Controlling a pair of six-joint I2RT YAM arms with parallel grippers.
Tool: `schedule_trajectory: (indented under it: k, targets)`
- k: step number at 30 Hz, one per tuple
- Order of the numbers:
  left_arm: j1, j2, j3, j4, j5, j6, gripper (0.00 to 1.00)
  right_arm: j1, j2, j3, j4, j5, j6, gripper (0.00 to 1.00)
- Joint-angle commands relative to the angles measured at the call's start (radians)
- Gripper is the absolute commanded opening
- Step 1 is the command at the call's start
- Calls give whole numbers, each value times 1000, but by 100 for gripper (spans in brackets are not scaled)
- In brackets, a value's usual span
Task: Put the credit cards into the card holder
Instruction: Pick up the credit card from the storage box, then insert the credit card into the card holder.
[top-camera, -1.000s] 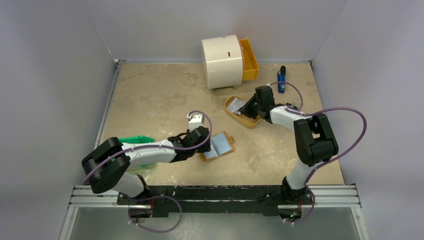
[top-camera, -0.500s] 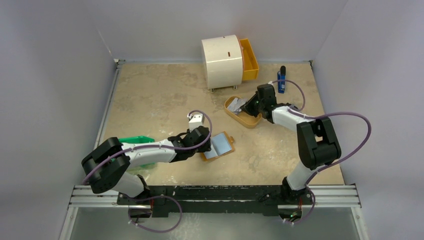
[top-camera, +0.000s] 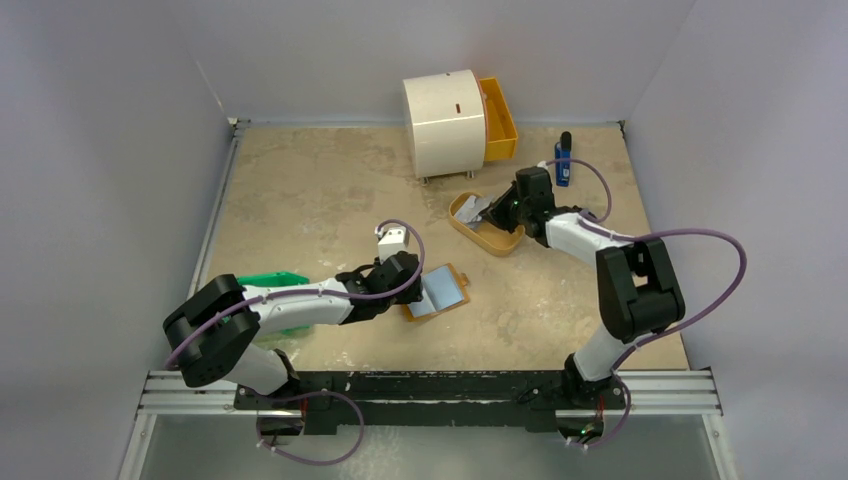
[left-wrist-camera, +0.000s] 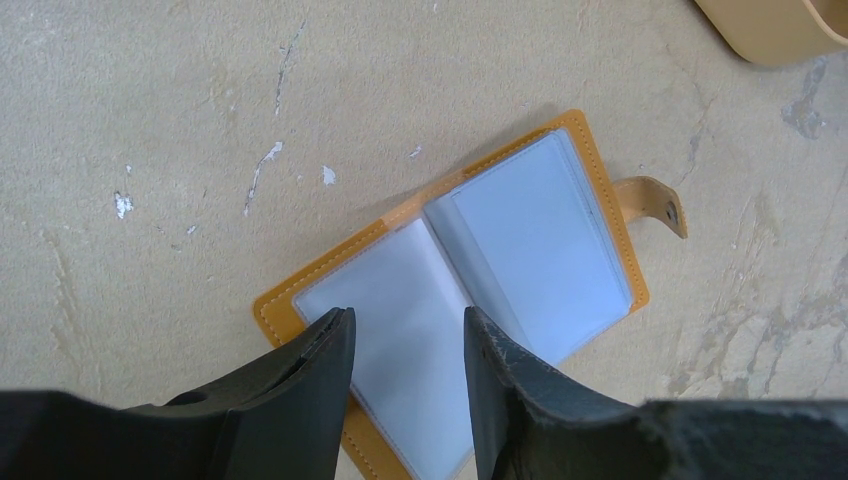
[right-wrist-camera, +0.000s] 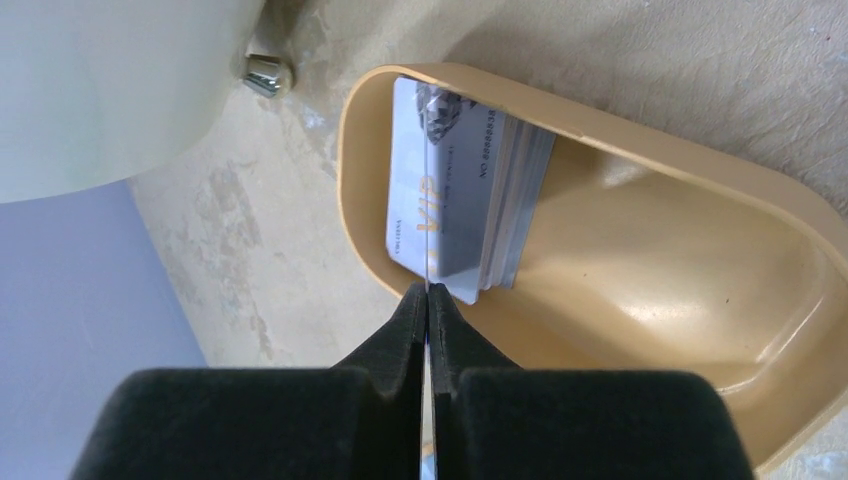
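Right wrist view has the news: the right gripper (right-wrist-camera: 428, 292) has snapped its fingers fully together over the last second. A thin pale white-blue credit card (right-wrist-camera: 428, 180) stands edge-on in the pinch. Its far end crosses the stack of pale credit cards (right-wrist-camera: 470, 200) with grey-blue print, which leans in the far-left end of the tan oval plastic tray (right-wrist-camera: 650, 300). So 1 card looks gripped, though not yet lifted clear.

On the near left, the left gripper (left-wrist-camera: 405, 335) has not budged. Its fingers are half parted, tips over the near leaf of the open orange-tan leather card holder (left-wrist-camera: 540, 230) with clear sleeves, which lies flat on the mottled beige counter (left-wrist-camera: 150, 120). Holder and tray sit well apart, so my read is a lift and carry towards the near left comes next. No sleeve has a card yet.
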Motion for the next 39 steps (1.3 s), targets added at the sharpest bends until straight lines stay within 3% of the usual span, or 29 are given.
schedule_trajectory:
  k: [1, 16, 25, 29, 32, 39]
  targets:
    - [-2, -15, 36, 6, -12, -13, 43, -2, -105, -10, 23, -16, 59, 0]
    - [-2, -20, 66, -28, -41, 4, 43, -3, -224, 98, -184, -67, 136, 0]
    - [-3, -35, 60, -28, -43, 28, 43, 86, -449, 85, -407, -217, -434, 0]
    - [-2, -17, 72, -32, -43, 36, 43, 285, -481, 4, -502, -188, -560, 0]
    - [-3, -8, 71, -35, -52, 36, 43, 399, -464, -91, -463, -158, -538, 0]
    - [-3, -8, 78, -59, -97, 34, 43, 446, -418, -227, -239, -233, -430, 0]
